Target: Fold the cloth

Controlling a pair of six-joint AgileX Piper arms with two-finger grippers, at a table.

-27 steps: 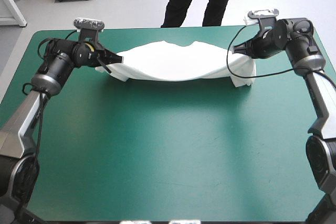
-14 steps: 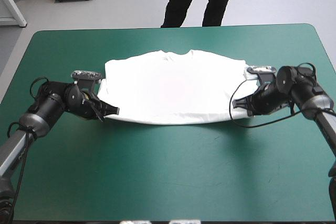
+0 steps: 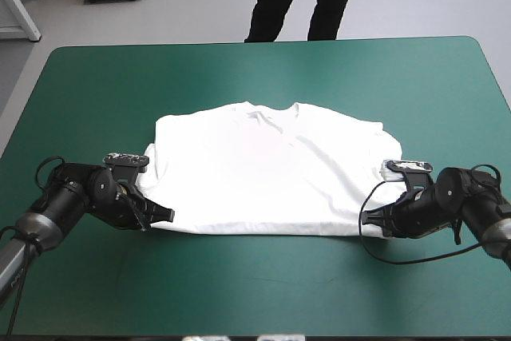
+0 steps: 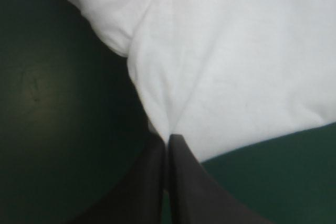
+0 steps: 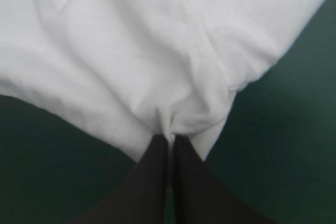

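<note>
The white T-shirt (image 3: 267, 169) lies spread flat across the middle of the teal-green table, collar toward the far edge. My left gripper (image 3: 166, 216) is low at its near left corner, shut on the T-shirt. In the left wrist view the black fingers (image 4: 181, 182) meet in a point with the T-shirt (image 4: 236, 61) pinched at the tip. My right gripper (image 3: 365, 219) holds the near right corner the same way. The right wrist view shows its fingers (image 5: 184, 182) pressed together on a bunched fold of the T-shirt (image 5: 131, 51).
Bare teal-green cover (image 3: 263, 285) runs between the shirt's near hem and the table's front edge. More cover (image 3: 263, 69) shows beyond the collar up to the far edge.
Both grippers have pulled the T-shirt from the far side toward the near side and lowered it. It hung stretched between them earlier; now it lies flat on the table.
</note>
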